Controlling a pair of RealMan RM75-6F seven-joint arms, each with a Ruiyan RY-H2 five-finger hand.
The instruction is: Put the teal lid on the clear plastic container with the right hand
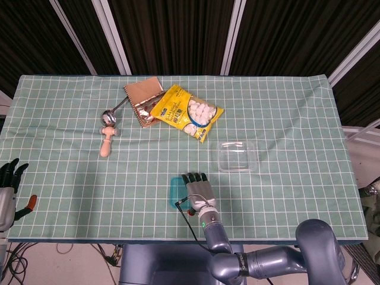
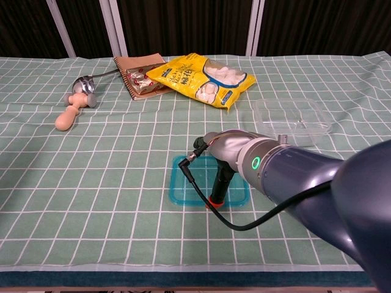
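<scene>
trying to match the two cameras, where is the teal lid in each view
Head view: the teal lid lies low and just left of centre, mostly hidden under the right hand.
Chest view: it lies flat at lower centre, with the hand over its right part.
Shared landmark: the yellow snack bag up the table.

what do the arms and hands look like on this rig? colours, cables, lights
Right arm: glossy blue-grey metallic shell, rounded segments, green lit ring on the forearm, black cable looping out from the wrist. Right hand: black fingers on a grey-silver back, orange-red tip on the thumb in the chest view. Left hand: dark fingers, pale grey body, orange-red tip, seen at the frame edge only.
</scene>
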